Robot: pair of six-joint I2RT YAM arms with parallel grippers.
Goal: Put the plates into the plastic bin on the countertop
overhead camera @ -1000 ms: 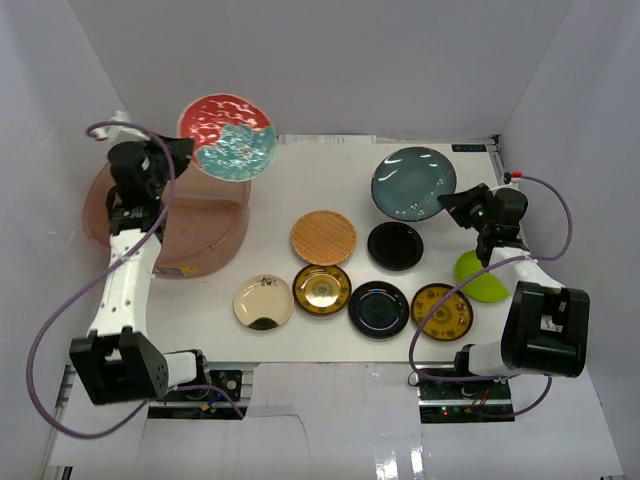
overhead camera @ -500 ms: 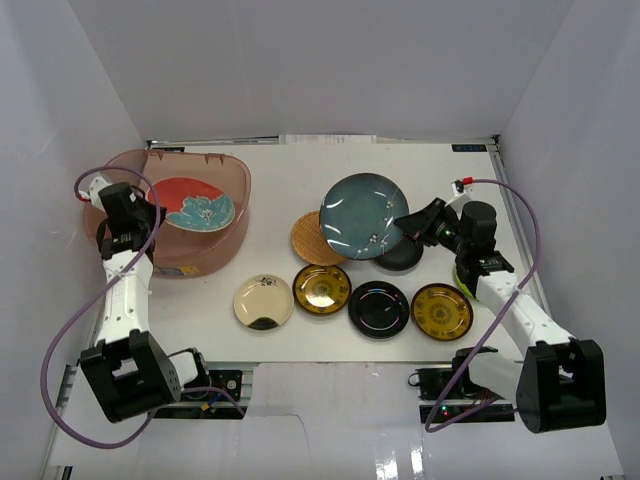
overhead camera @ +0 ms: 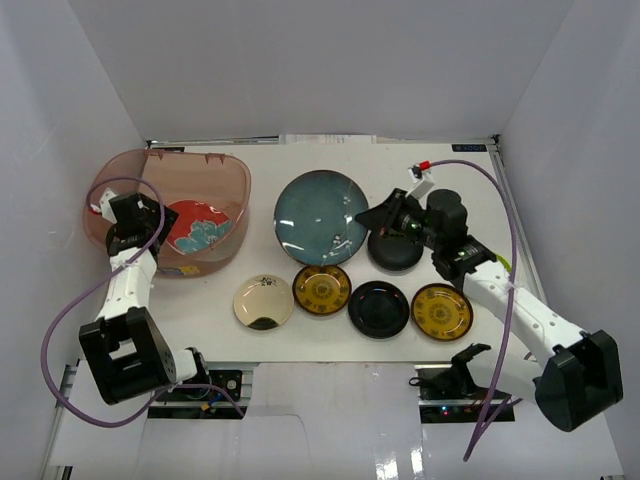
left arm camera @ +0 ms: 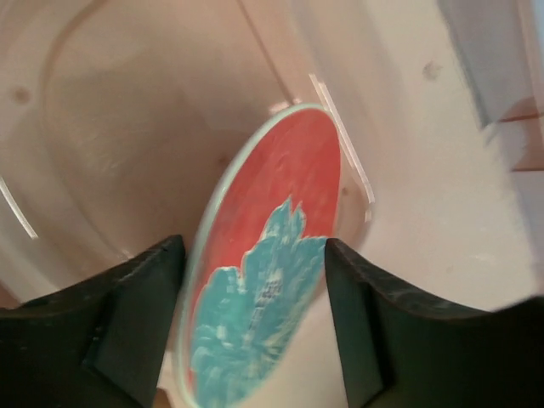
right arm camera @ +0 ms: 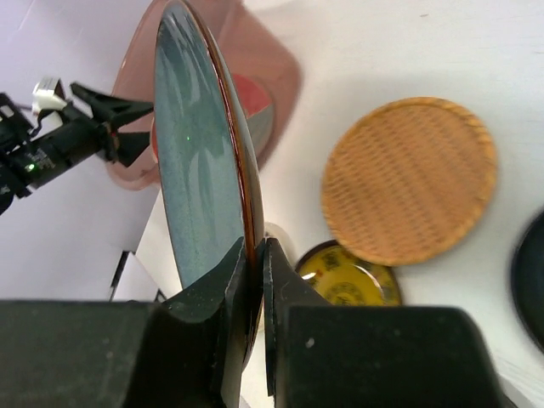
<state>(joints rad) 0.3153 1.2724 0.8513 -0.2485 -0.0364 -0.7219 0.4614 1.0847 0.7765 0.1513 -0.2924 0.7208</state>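
Front row on the countertop (overhead camera: 300,165), L to R: cream plate (overhead camera: 263,302), gold-patterned plate (overhead camera: 321,290), glossy black plate (overhead camera: 378,309), 2nd gold plate (overhead camera: 441,311), all lying flat. Behind them the right gripper (overhead camera: 372,218) pinches the rim of the dark teal plate (overhead camera: 320,218), lifted and tilted above the woven tan plate (right arm camera: 408,178), w/ a 2nd black plate (overhead camera: 394,250) just beside. Far left, the red plate (overhead camera: 197,225) leans inside the plastic bin (overhead camera: 225,170). The left gripper (left arm camera: 253,255) has its fingers spread either side of that plate.
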